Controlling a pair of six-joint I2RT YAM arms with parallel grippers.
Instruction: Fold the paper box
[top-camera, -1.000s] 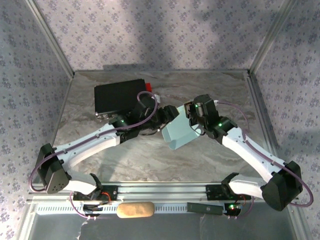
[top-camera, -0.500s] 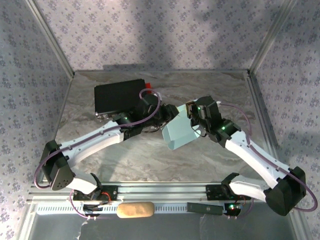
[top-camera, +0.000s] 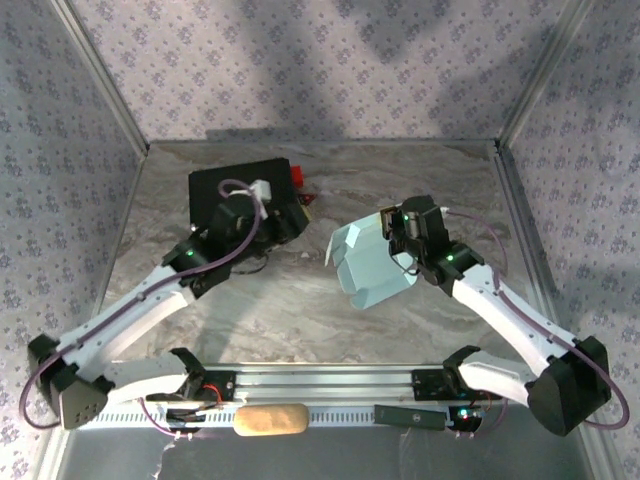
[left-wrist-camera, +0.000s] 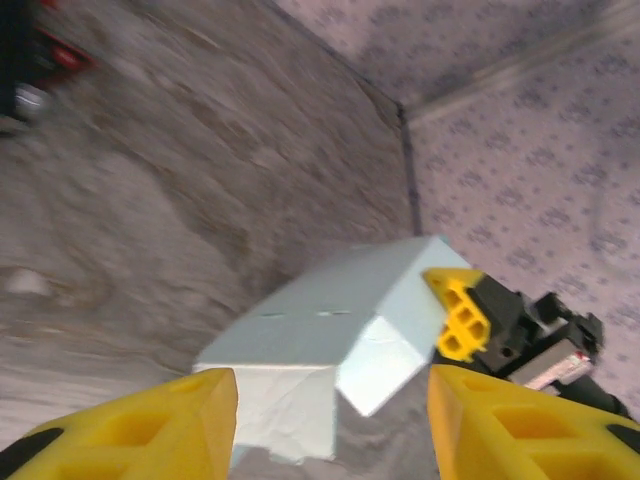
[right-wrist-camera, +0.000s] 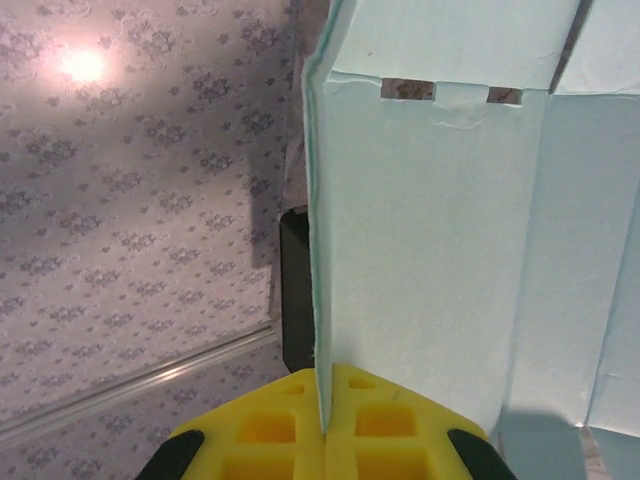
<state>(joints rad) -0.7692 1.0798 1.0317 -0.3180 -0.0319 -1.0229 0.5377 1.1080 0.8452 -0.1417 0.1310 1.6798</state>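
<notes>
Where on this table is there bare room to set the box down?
Bare: the front strip between the paper box and the rail; the back edge right of the black case. Crowded: around the case, where the left gripper hovers.

No words, numbers, brands or labels can be read on anything in these views.

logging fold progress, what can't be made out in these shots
Top external: where the right gripper pinches the paper box, hidden under its wrist.
Right wrist: the box's flaps, cut off by top and right edges.
Left wrist: the black case, blurred and cut off at the corner.
</notes>
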